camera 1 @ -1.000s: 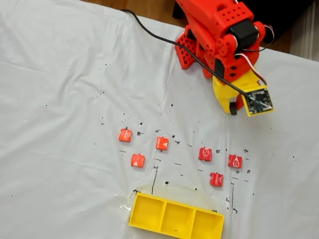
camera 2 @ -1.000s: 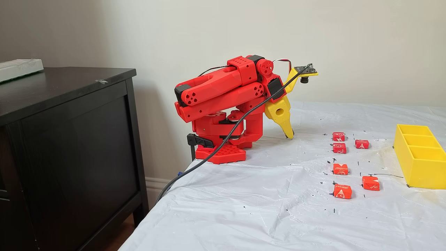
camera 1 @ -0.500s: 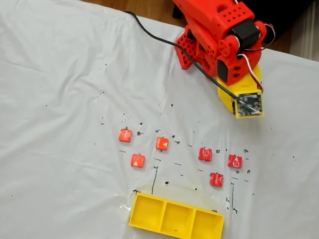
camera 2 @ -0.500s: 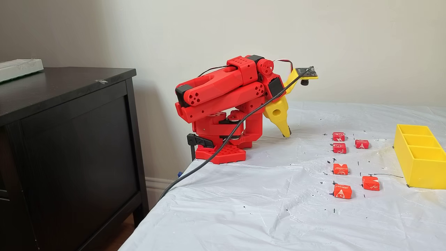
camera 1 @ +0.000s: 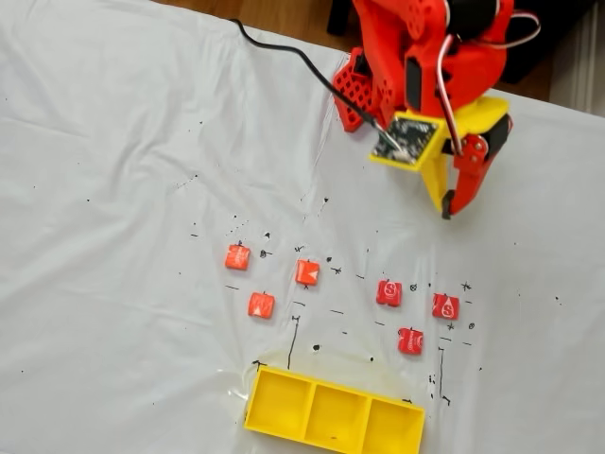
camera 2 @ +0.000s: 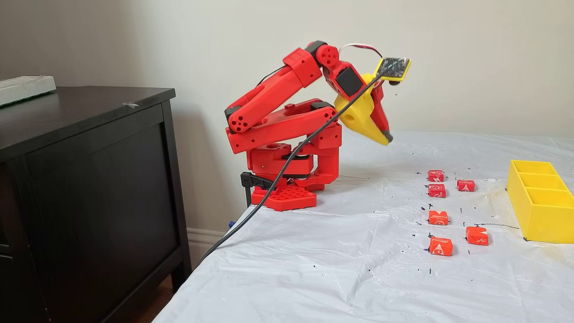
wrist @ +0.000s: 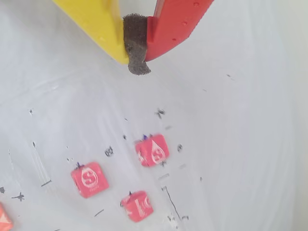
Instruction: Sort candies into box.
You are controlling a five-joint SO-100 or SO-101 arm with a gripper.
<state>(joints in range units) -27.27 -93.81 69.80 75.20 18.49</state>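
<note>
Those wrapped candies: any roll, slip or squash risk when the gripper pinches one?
Each of the candies looks flat and square, so rolling seems unlikely. The glossy wrapper may slip, though the dark foam pad on the gripper should help. They look small and probably light, so one may skid on the smooth white sheet if nudged.

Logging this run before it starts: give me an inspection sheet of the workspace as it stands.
Surface: wrinkled white plastic sheet with black ink marks.
Job's things: six small square red wrapped candies lie loose on the sheet; long yellow three-compartment plastic tray holds none.
Clutter: nothing seen.
Grippers: yellow-and-red gripper in the air, jaws shut, holding nothing.
Cables: black cable runs from the arm over the table edge.
Surroundings: dark wooden cabinet beside the table, pale wall behind.
</note>
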